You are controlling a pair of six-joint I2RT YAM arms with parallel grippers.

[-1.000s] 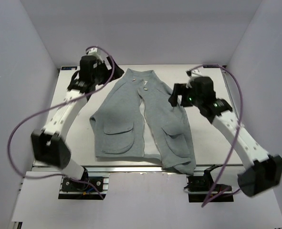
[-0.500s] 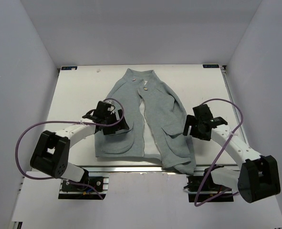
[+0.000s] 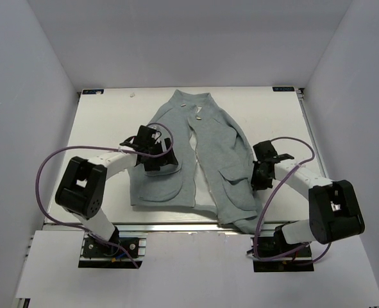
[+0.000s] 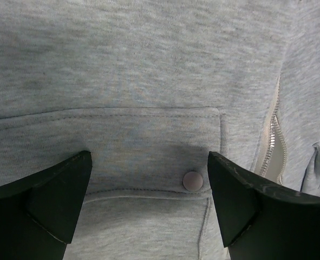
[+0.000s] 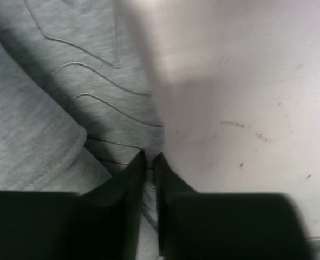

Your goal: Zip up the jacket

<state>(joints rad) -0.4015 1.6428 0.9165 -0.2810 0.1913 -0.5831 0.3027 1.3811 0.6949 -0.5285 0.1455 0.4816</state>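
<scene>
The grey-green jacket [image 3: 208,144] lies flat on the white table [image 3: 106,122], collar at the far end, its front parted with the pale lining showing. The silver zipper [image 4: 270,146] runs down the front edge. My left gripper [image 3: 156,160] rests open on the left pocket flap [image 4: 122,141], its fingers either side of a round snap [image 4: 193,180]; the left gripper [image 4: 149,162] presses on the jacket and pushes it along. My right gripper [image 3: 258,174] sits at the jacket's right side edge, beside the right pocket. In the right wrist view the right gripper [image 5: 151,157] is shut on a fold of the jacket [image 5: 51,108] at that edge.
Bare white table [image 5: 246,81] lies to the right of the jacket edge. Purple cables [image 3: 45,173] loop off both arms. Pale walls enclose the table on three sides. The jacket's hem [image 3: 240,221] reaches the near table edge.
Both arms came from the far end to the jacket's lower half. The left settled over the left pocket. The right reached the jacket's right edge and closed on the fabric.
</scene>
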